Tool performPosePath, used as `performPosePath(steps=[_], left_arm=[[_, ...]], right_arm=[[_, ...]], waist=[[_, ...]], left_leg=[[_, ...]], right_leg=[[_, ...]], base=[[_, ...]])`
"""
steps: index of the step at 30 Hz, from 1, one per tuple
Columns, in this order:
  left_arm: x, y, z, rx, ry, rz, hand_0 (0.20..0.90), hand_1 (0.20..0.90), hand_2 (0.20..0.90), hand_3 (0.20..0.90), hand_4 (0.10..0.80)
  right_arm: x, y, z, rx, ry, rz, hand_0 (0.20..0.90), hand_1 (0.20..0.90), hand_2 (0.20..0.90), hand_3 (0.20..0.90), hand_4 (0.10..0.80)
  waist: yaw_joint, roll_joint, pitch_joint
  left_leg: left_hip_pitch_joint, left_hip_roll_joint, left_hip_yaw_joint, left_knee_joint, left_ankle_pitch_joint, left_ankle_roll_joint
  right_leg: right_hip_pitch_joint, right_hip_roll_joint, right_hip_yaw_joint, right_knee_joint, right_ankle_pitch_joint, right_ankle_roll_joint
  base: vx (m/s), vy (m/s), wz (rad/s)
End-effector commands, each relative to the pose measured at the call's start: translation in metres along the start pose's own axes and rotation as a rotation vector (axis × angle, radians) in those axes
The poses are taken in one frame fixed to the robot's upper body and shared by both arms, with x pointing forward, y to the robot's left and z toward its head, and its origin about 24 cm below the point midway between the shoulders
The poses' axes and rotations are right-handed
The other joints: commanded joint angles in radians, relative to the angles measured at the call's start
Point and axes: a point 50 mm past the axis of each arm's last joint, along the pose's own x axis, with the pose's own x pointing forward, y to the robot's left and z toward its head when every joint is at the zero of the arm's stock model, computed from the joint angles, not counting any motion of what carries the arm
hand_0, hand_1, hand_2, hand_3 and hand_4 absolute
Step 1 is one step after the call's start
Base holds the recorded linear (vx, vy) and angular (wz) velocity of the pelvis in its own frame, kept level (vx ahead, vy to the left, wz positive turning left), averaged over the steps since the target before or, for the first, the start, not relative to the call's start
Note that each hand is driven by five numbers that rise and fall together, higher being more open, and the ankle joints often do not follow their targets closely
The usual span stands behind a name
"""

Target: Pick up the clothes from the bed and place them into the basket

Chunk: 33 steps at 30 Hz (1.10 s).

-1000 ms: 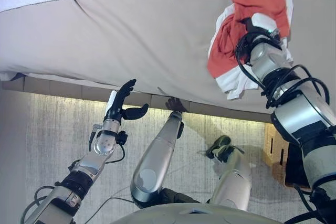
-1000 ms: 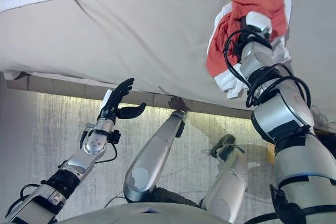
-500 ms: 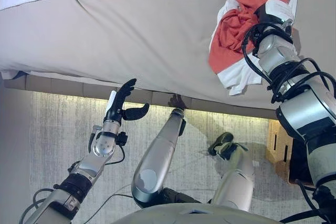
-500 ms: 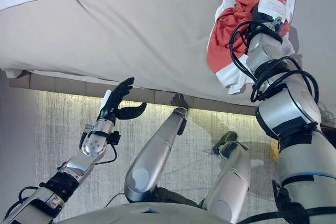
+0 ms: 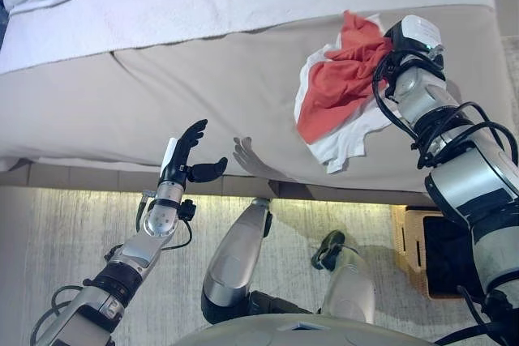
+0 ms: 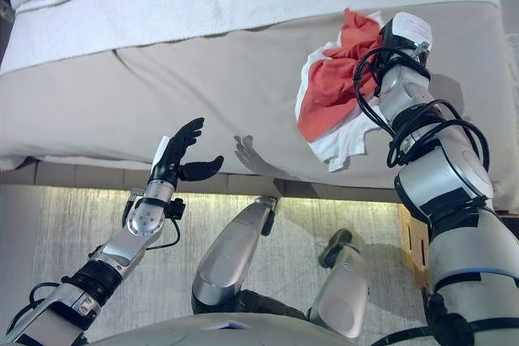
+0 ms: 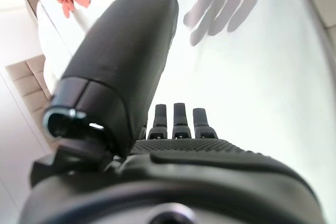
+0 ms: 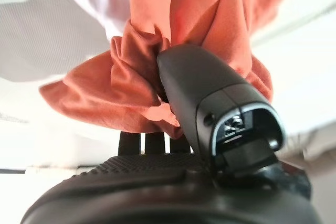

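A bundle of orange and white clothes (image 5: 340, 87) lies on the beige bed (image 5: 178, 95) near its right side. My right hand (image 5: 405, 40) reaches into the bundle's far right edge. In the right wrist view its thumb (image 8: 199, 103) presses into the orange cloth (image 8: 131, 93) and the fingers curl into the folds, so it is shut on the clothes. My left hand (image 5: 185, 155) hovers open at the bed's front edge, well left of the clothes and holding nothing. The woven basket (image 5: 408, 237) stands on the floor at the lower right, partly behind my right arm.
A white textured blanket (image 5: 203, 6) covers the far part of the bed. The bed's front edge runs across the middle of the view, with a lit strip and a grey carpet (image 5: 57, 241) below it.
The whole picture has shifted down, so the camera moved and more of the bed's far side shows. My right hand stays in the clothes. The left hand keeps its open pose.
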Motion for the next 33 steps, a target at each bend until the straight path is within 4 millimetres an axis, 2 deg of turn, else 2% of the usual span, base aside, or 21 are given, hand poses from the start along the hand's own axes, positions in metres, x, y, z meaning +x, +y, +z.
performPosePath(steps=[1,4,10,12,17,20,26,33], left_arm=[[0.002,0.016,0.006,0.006,-0.045,0.057,0.9,0.9,0.9,0.9,0.8],[-0.003,0.018,-0.006,0.035,0.022,0.058,0.9,0.9,0.9,0.9,0.8],[-0.014,0.025,-0.031,0.083,0.16,0.05,0.9,0.9,0.9,0.9,0.8],[-0.017,0.026,-0.038,0.088,0.191,0.047,0.9,0.9,0.9,0.9,0.8],[-0.024,0.023,-0.045,0.093,0.218,0.026,0.9,0.9,0.9,0.9,0.8],[-0.03,0.022,-0.054,0.094,0.253,0.019,0.9,0.9,0.9,0.9,0.8],[-0.026,0.02,-0.055,0.087,0.252,0.038,0.9,0.9,0.9,0.9,0.8],[-0.013,0.016,-0.051,0.083,0.247,0.066,0.9,0.9,0.9,0.9,0.8]], right_arm=[[0.004,-0.062,0.018,0.102,-0.129,-0.251,0.3,0.3,0.3,0.2,0.1],[0.0,-0.068,0.021,0.176,-0.171,-0.264,0.3,0.3,0.3,0.2,0.1],[-0.008,-0.097,0.023,0.357,-0.24,-0.315,0.3,0.3,0.3,0.2,0.1],[-0.01,-0.11,0.022,0.371,-0.257,-0.353,0.3,0.3,0.3,0.2,0.1],[-0.014,-0.125,0.012,0.362,-0.256,-0.394,0.3,0.3,0.3,0.2,0.1],[-0.017,-0.139,-0.002,0.35,-0.229,-0.432,0.3,0.3,0.3,0.2,0.1],[-0.017,-0.142,-0.024,0.333,-0.174,-0.432,0.3,0.3,0.3,0.2,0.1],[-0.021,-0.123,-0.054,0.321,-0.109,-0.363,0.3,0.3,0.3,0.2,0.1]], waist=[[-0.014,-0.053,-0.14],[-0.034,-0.077,-0.207],[-0.076,-0.107,-0.318],[-0.089,-0.111,-0.343],[-0.109,-0.115,-0.373],[-0.144,-0.124,-0.404],[-0.2,-0.129,-0.439],[-0.283,-0.126,-0.45]], left_leg=[[0.098,0.03,0.012,-0.026,-0.117,0.01],[0.171,0.048,0.028,-0.097,-0.103,-0.003],[0.244,0.07,0.06,-0.164,-0.088,-0.02],[0.263,0.078,0.068,-0.183,-0.086,-0.026],[0.294,0.091,0.082,-0.233,-0.07,-0.037],[0.325,0.108,0.106,-0.305,-0.04,-0.054],[0.346,0.123,0.149,-0.337,-0.037,-0.07],[0.377,0.139,0.206,-0.337,-0.058,-0.074]], right_leg=[[0.056,0.033,-0.016,-0.1,0.089,-0.028],[0.128,0.05,-0.009,-0.18,0.107,-0.02],[0.202,0.077,0.0,-0.261,0.123,-0.007],[0.218,0.083,0.004,-0.283,0.127,-0.002],[0.238,0.095,0.013,-0.325,0.142,0.005],[0.253,0.112,0.029,-0.392,0.173,0.012],[0.258,0.136,0.063,-0.462,0.205,0.013],[0.247,0.156,0.135,-0.483,0.215,0.011]], base=[[0.168,-0.028,-0.11],[0.166,-0.037,-0.11],[0.108,-0.034,-0.08],[0.078,-0.026,-0.08],[0.03,-0.024,-0.05],[0.019,-0.044,-0.2],[0.001,-0.022,-0.28],[-0.01,-0.014,-0.28]])
